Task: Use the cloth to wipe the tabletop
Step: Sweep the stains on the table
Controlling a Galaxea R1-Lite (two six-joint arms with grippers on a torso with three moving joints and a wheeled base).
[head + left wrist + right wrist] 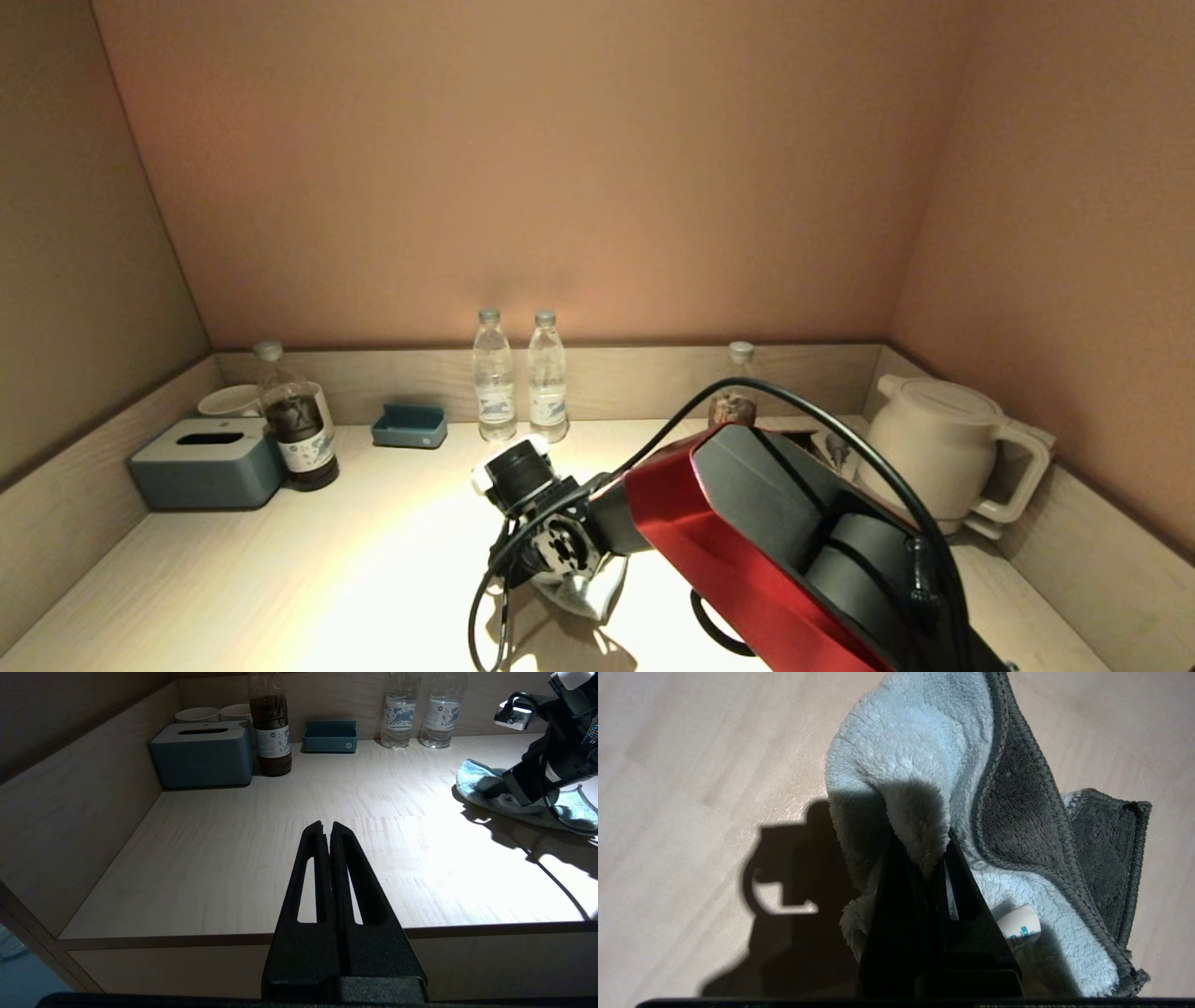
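A light blue fluffy cloth with a grey edge lies crumpled on the pale wooden tabletop, near its front middle. My right gripper points down at it and is shut on a fold of the cloth. In the head view the cloth shows only partly under the right wrist. In the left wrist view the cloth lies crumpled on the table under the right arm. My left gripper is shut and empty, held at the table's front edge on the left side.
Along the back wall stand two clear water bottles, a small blue tray, a dark drink bottle, a grey-blue tissue box and white cups. A white kettle stands at the right. Low walls edge the table.
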